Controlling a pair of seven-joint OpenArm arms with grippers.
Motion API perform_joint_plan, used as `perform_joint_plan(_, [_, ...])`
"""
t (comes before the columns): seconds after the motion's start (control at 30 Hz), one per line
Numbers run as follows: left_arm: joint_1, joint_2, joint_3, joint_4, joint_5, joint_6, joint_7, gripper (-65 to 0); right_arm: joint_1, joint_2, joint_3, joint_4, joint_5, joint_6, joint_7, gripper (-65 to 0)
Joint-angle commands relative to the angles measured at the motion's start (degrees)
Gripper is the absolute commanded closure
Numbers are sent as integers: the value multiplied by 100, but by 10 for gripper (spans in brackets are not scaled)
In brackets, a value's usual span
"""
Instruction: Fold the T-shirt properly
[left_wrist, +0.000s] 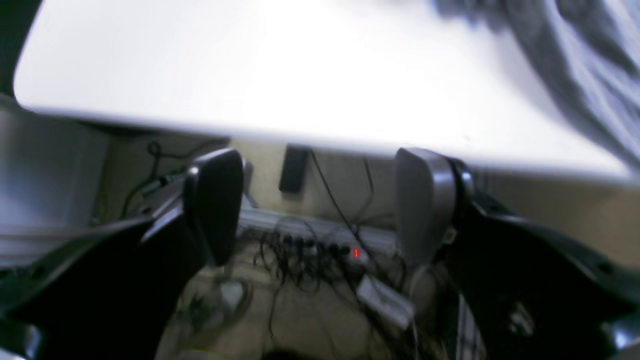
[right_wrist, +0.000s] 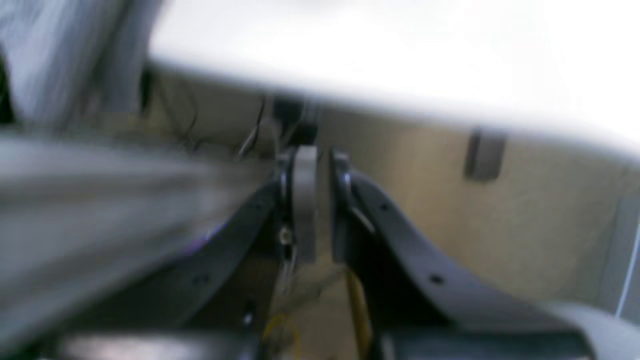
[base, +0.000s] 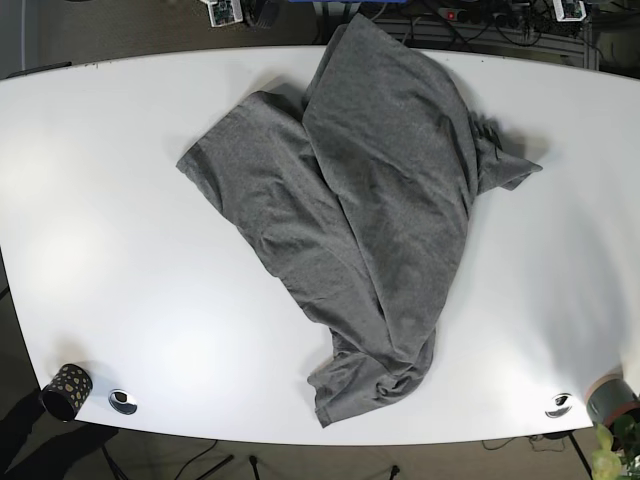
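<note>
The grey T-shirt (base: 370, 200) lies crumpled and partly doubled over on the white table (base: 120, 200). Its far corner reaches past the far table edge. In the right wrist view, my right gripper (right_wrist: 320, 160) is off the table edge with its jaws almost together. A blurred grey metal beam (right_wrist: 100, 200) runs up to its fingers. In the left wrist view, my left gripper (left_wrist: 320, 160) is open and empty, just off the table edge, with the shirt (left_wrist: 575, 60) at the upper right. Neither gripper shows in the base view.
A black dotted cup (base: 65, 390) and a small metal disc (base: 123, 401) sit at the near left corner. Another disc (base: 559, 405) sits at the near right. Under my left gripper are a power strip (left_wrist: 350, 250) and tangled cables on the floor.
</note>
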Motion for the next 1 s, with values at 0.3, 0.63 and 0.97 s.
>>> perform_joint_plan(0.3, [-492,12,33,80,-11,-335,-130,-435,809,10,-3,139,5,-11,336,-48])
perform_joint_plan(0.63, [-1151,-120,182,53,6,-361,-130,-435,1644,1,-12,157,5,-20,319,-185])
perform_joint_plan(0.97, [-1845,-428,349,-70,33,-608,-130,-435,2603,1,-205,175,-48,-20,292,-317])
